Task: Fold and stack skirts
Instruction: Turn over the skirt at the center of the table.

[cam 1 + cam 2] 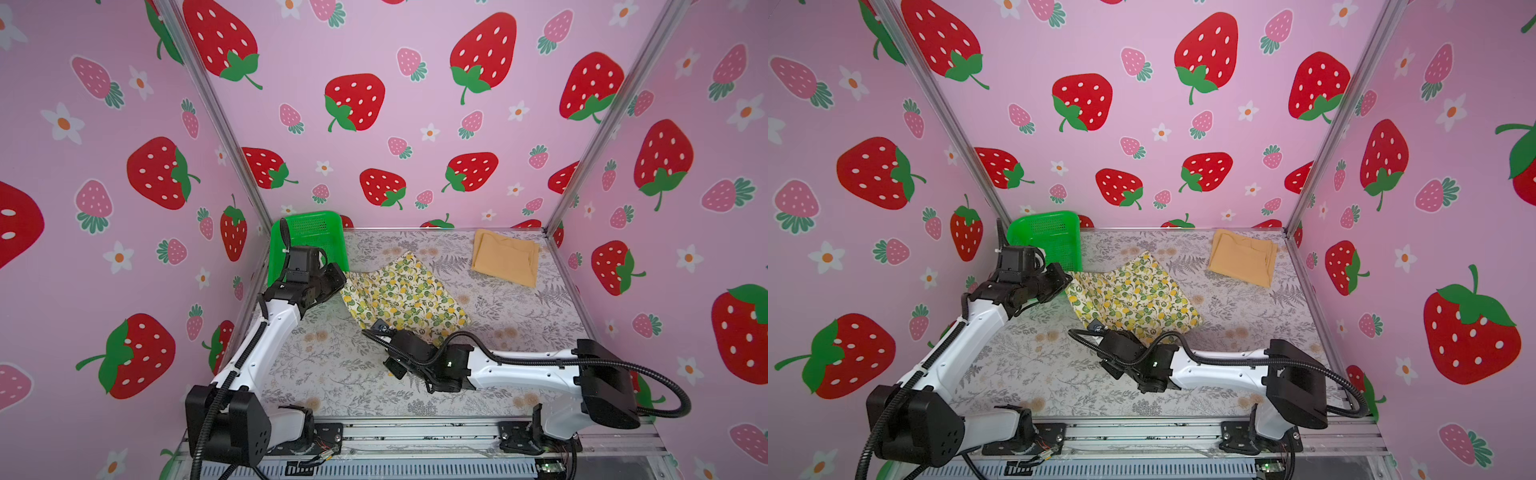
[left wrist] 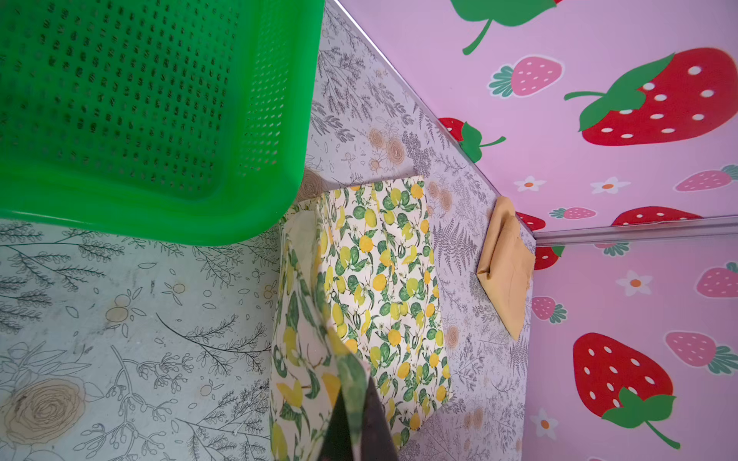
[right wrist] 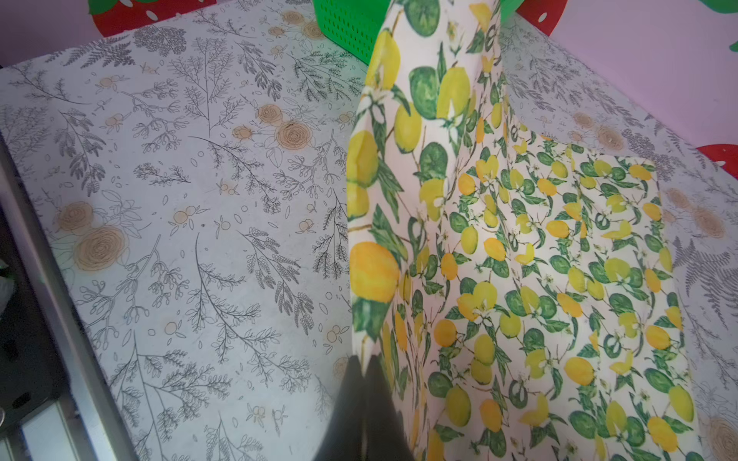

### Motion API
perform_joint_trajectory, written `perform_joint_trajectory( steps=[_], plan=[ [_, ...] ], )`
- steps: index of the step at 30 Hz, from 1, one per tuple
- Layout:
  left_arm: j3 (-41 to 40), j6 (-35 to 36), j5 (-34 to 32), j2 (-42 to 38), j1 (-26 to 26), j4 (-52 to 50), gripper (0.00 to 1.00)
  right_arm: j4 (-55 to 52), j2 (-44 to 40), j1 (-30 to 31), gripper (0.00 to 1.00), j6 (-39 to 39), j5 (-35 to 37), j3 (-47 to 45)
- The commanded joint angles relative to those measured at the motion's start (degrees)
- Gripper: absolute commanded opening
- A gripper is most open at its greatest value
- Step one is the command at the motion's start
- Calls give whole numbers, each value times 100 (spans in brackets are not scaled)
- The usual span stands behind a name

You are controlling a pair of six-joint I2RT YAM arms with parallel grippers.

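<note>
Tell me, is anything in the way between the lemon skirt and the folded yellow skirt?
No, nothing visible. Only bare table lies between the lemon skirt and the yellow skirt. The green basket sits on the other side.

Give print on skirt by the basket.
Skirt: cream, yellow lemons, green leaves; clearest in right wrist view.

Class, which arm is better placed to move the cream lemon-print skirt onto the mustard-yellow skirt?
Probably right: left gripper and right gripper both pinch the lemon-print skirt; the mustard-yellow skirt lies far right.
</note>
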Motion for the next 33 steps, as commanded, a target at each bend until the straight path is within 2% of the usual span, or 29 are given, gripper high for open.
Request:
perform_joint_trajectory(
  steps=[1, 9, 10, 12, 15, 19, 22, 25, 27, 33],
  plan=[
    [364, 143, -225, -211, 52, -185, 0, -38, 112, 21, 0, -78, -274, 282],
    [870, 298, -304, -564, 218, -563, 0, -206, 362, 21, 0, -353, -798, 1226],
    [969, 333, -324, -608, 239, -635, 0, -246, 397, 216, 0, -394, -816, 1363],
    [1156, 380, -342, -687, 282, -730, 0, -303, 487, 232, 0, -456, -874, 1667],
    [1551, 498, -351, -768, 403, -1000, 0, -342, 581, 256, 0, -540, -1279, 2178],
    [2602, 711, -474, -758, 547, -1481, 0, -496, 563, 294, 0, -669, -1762, 3103],
    [3471, 723, -345, -547, 547, -1713, 0, -378, 326, 292, 0, -683, -1841, 3359],
    [3901, 440, 141, -249, 519, -1523, 0, -240, 18, 128, 0, -584, -1903, 3191],
    [3917, 192, 345, -53, 373, -1185, 0, -64, -247, -239, 0, -355, -1978, 2772],
    [4141, 255, -72, 1027, -744, -759, 0, 540, -1065, -1319, 0, 651, -2196, 1000]
  ],
)
